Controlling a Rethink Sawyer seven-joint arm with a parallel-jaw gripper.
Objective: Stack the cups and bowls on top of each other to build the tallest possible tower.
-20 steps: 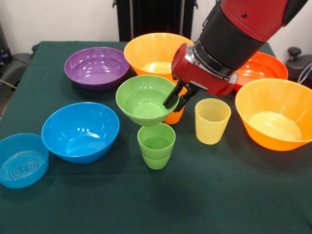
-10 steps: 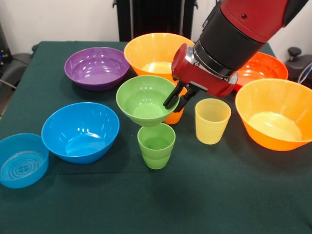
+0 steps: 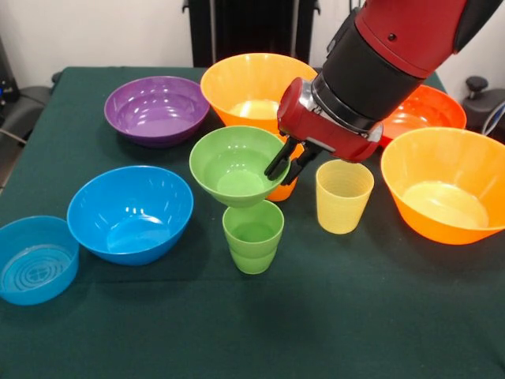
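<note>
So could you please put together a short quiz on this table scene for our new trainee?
1. True or false: the claw grips the green bowl by its rim.
2. Which cup sits directly below that bowl: A yellow cup, B green cup, C orange cup?
3. What colour is the bowl at the far left corner?

Key: 1 true. 2 B. 3 purple.
</note>
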